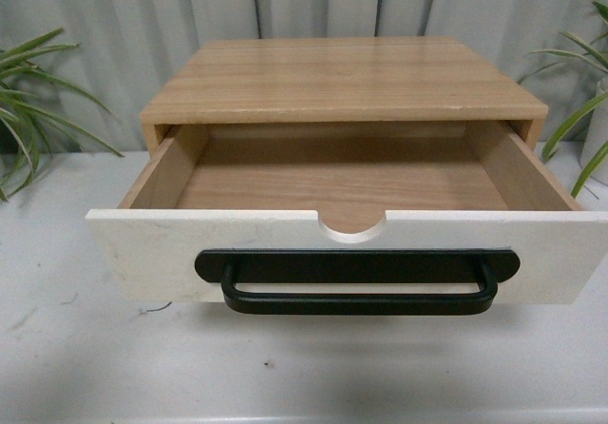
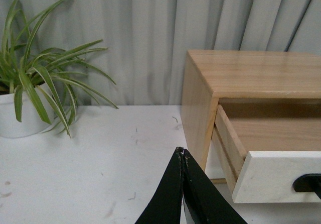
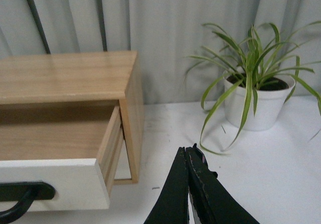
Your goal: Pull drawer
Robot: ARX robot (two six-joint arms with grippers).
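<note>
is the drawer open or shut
Open: the drawer sits pulled well out of the wooden box, its empty wood floor showing.

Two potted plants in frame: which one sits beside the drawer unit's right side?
The plant in the white pot, in the right wrist view, stands by the drawer unit; the other plant stands off its left side.

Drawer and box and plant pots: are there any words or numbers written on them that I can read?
None. The drawer front is plain white with only a black handle; the wooden box shows just wood grain.
The two white pots carry no label.
The curtain and the table are blank too.
The left gripper and the right gripper show no markings.
</note>
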